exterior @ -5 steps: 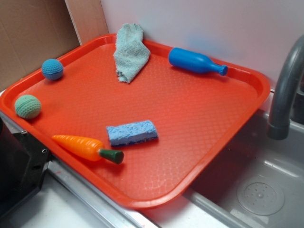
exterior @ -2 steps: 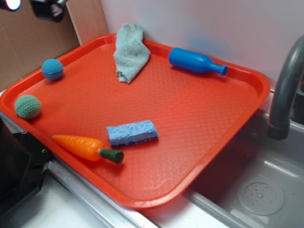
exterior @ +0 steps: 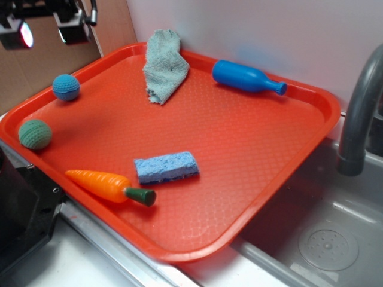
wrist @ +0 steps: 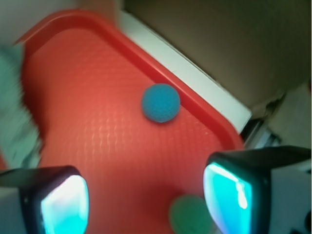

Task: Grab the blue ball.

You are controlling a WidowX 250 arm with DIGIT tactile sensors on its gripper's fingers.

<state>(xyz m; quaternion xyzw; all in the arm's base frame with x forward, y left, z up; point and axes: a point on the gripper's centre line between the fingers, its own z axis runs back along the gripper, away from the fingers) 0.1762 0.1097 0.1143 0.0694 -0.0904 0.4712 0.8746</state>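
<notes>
The blue ball [exterior: 66, 87] is small and knitted and lies on the red tray [exterior: 239, 149] near its far left rim. In the wrist view the blue ball [wrist: 161, 103] sits ahead of my jaws, close to the tray rim [wrist: 195, 105]. My gripper [exterior: 46, 31] hangs at the top left of the exterior view, above and behind the ball, not touching it. The gripper [wrist: 146, 202] stands open, with tray surface and the green ball showing between its glowing pads [wrist: 66, 207].
A green knitted ball [exterior: 35, 134] lies at the tray's left edge, and the green ball [wrist: 191, 214] shows near my right finger. On the tray are also a carrot [exterior: 108, 186], blue sponge [exterior: 166, 167], grey cloth [exterior: 164, 64] and blue bottle [exterior: 246, 78]. Faucet [exterior: 359, 113] and sink [exterior: 326, 239] lie right. Cardboard [exterior: 36, 42] stands behind.
The gripper has come into the exterior view from the top left and moved down toward the blue ball. Nothing on the tray has moved.
</notes>
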